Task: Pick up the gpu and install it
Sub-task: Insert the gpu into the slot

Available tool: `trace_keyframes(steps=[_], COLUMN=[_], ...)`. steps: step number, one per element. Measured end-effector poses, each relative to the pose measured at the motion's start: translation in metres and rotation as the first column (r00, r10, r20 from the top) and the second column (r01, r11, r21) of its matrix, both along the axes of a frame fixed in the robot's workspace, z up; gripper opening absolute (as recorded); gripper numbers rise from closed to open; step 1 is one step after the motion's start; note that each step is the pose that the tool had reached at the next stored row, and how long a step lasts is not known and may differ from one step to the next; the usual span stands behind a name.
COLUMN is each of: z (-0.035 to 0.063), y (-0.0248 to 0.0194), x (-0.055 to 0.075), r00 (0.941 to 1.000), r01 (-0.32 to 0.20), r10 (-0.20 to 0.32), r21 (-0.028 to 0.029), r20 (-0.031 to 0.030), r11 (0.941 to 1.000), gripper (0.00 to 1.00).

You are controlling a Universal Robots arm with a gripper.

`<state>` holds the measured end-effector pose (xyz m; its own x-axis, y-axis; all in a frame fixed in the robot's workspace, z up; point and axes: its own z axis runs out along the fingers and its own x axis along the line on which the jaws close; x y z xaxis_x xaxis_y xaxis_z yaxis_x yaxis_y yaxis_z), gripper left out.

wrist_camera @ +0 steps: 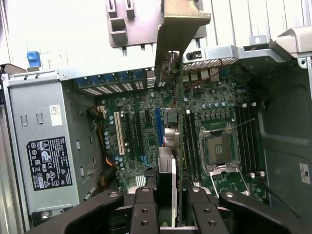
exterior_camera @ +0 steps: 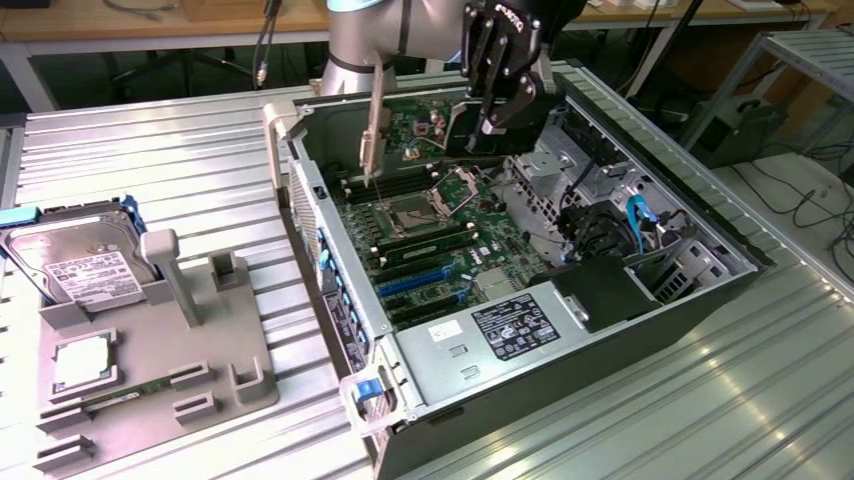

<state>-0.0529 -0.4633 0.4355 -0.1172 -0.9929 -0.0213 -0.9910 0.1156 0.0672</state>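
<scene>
My gripper (exterior_camera: 497, 118) hangs over the far end of the open computer case (exterior_camera: 334, 300) and is shut on the gpu (exterior_camera: 461, 135). The black card is held on edge above the motherboard (exterior_camera: 427, 240), and its pale metal bracket strip (exterior_camera: 375, 135) points down beside the case's rear wall. In the wrist view the gpu (wrist_camera: 168, 170) runs edge-on away from my gripper (wrist_camera: 170, 207), with the bracket (wrist_camera: 179, 29) at its far end, above the expansion slots (wrist_camera: 158, 124). The card is clear of the board, not seated in a slot.
A grey fixture (exterior_camera: 147, 370) at the exterior view's left holds a silver hard drive (exterior_camera: 80, 262), a processor (exterior_camera: 83, 362) and a green memory stick (exterior_camera: 127, 388). Inside the case sit the power supply (exterior_camera: 514, 325), the CPU socket (exterior_camera: 407, 215) and cables (exterior_camera: 627, 225).
</scene>
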Motion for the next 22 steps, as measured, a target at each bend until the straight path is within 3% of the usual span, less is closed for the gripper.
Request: trace_keyframes(steps=[12,13,14,17,19,22], z=[-0.0005,-0.0008,-0.0030,-0.0049,-0.0058,-0.0064], y=[0.0000,0.0001,0.0000,0.0000,0.0000,0.0000], x=[0.0001,0.0001,0.0000,0.0000,0.0001,0.0000], r00=[0.9967,0.9967,0.9965,0.9963,0.9962,0.9962], r01=[-0.082,-0.082,-0.082,-0.082,-0.082,-0.082], r10=[0.082,0.082,0.082,0.082,0.082,0.082], r21=[0.0000,-0.0004,-0.0017,-0.0030,-0.0035,-0.0035], r20=[0.0014,0.0035,0.0169,0.0270,0.0312,0.0315], r11=[0.9967,0.9967,0.9967,0.9967,0.9967,0.9967], gripper=[0.28,0.28,0.28,0.28,0.28,0.28])
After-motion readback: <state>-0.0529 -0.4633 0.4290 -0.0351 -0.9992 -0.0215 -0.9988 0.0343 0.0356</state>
